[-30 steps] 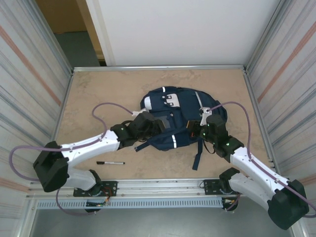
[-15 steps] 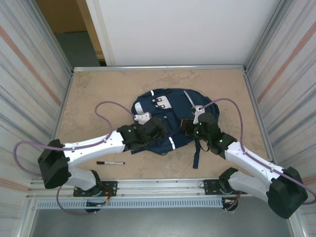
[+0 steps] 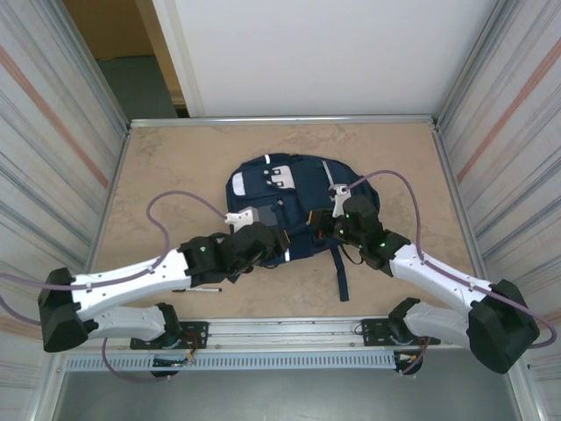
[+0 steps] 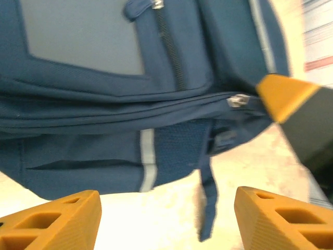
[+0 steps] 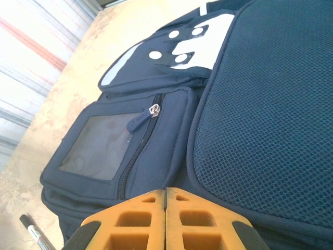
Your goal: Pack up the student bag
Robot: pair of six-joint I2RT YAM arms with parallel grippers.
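The student bag (image 3: 289, 200) lies flat in the middle of the worktop (image 3: 175, 167). Its long axis runs roughly from left to right, with the white-patched part towards the far edge. Its zips seem closed, though the left wrist view is blurred, and a pen (image 5: 34, 232) lies outside near the near edge, so I judge opening and filling are both left. The left fingers (image 4: 52, 221) stand apart and empty at the bag's near side; the right fingers (image 5: 140, 219) are pinched shut on the bag's edge.

White arms (image 3: 131, 276), black joints (image 3: 63, 317), purple cables (image 3: 175, 195)
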